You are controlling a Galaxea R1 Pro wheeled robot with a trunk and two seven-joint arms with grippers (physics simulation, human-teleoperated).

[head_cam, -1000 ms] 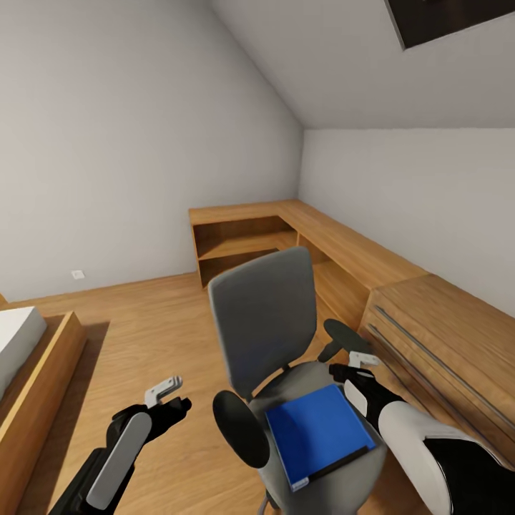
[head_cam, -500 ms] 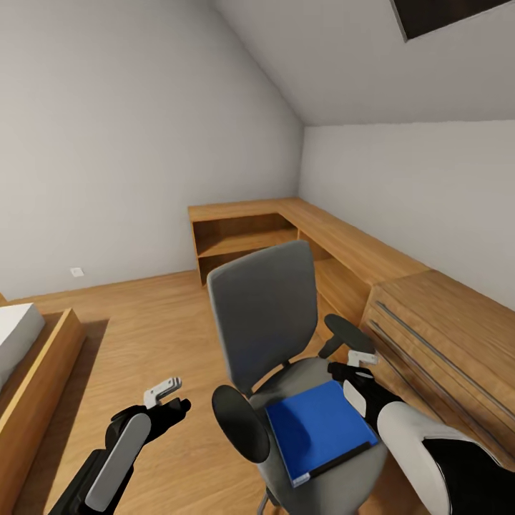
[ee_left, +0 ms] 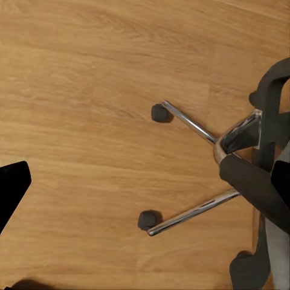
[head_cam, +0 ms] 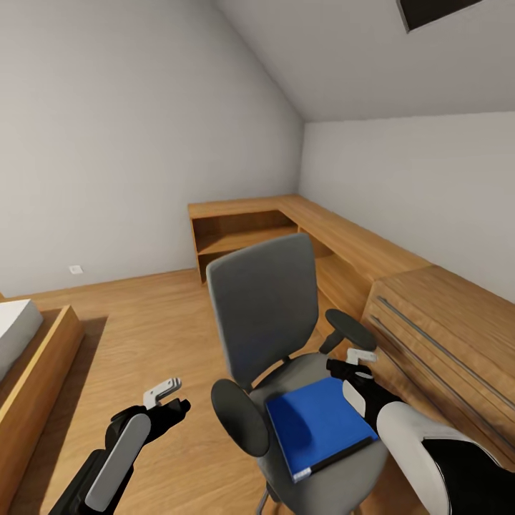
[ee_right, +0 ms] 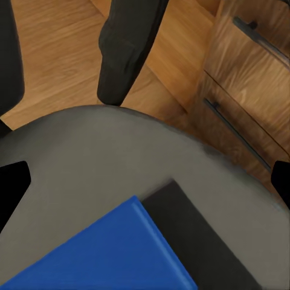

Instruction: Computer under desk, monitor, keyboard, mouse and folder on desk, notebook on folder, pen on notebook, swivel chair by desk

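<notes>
The grey swivel chair (head_cam: 265, 315) stands in the middle of the room, its back toward the wooden units. The bright blue folder (head_cam: 315, 425) lies flat on its seat and also shows close up as the folder (ee_right: 103, 254) on the grey seat (ee_right: 90, 157). My right gripper (head_cam: 345, 368) hovers open just above the seat's right side, between the folder and the black armrest (head_cam: 349, 330). My left gripper (head_cam: 175, 402) hangs open over the floor, left of the chair, above the chrome wheeled base (ee_left: 193, 124). The desk, computer, monitor, keyboard, mouse, notebook and pen are out of view.
Light wooden cabinets with drawers (head_cam: 443, 336) run along the right wall, close to the chair. Open wooden shelves (head_cam: 243, 239) fill the far corner. A bed with a wooden frame (head_cam: 36, 357) sits at the left. Wooden floor (head_cam: 143, 322) lies between the bed and the chair.
The whole head view has shifted slightly, so the camera moved. Both grippers keep their places in the view, while the chair and folder have shifted slightly up.
</notes>
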